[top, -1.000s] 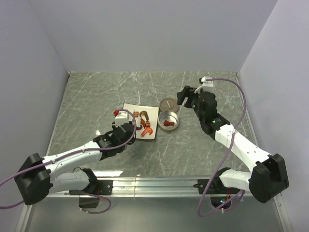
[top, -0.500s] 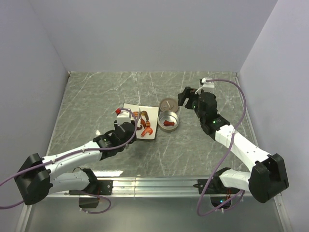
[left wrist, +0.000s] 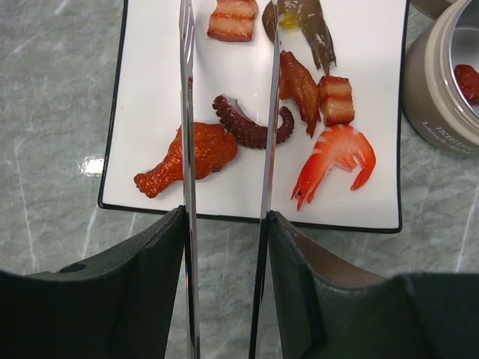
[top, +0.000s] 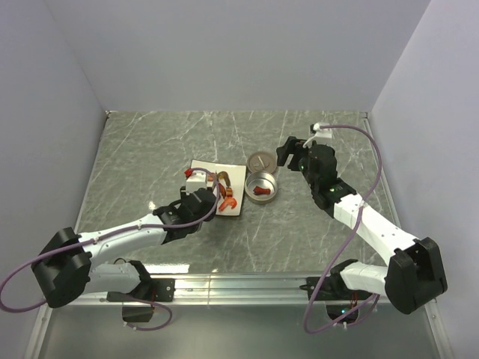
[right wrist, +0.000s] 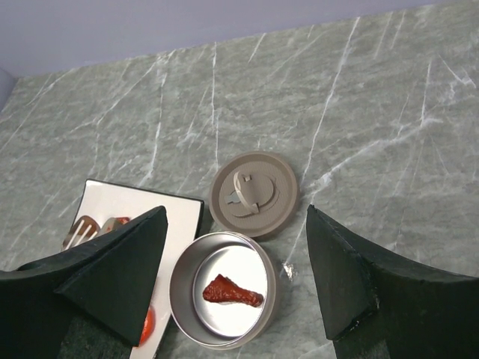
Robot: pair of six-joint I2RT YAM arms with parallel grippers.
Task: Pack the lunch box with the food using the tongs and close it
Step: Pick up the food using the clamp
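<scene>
The left gripper [left wrist: 226, 224] is clamped on the tongs [left wrist: 187, 134], whose arms stand apart over the plate [left wrist: 142, 45], one on each side of a dark tentacle [left wrist: 247, 129]. Most of the food [left wrist: 337, 153] lies on that plate. Just right of it sits the open tin [right wrist: 224, 262] with one red piece [right wrist: 232, 292] inside. The lid [right wrist: 253, 193] lies flat on the table [right wrist: 359, 112] just behind the tin. The right gripper [right wrist: 236, 215] hovers above both, its jaws wide apart and empty.
</scene>
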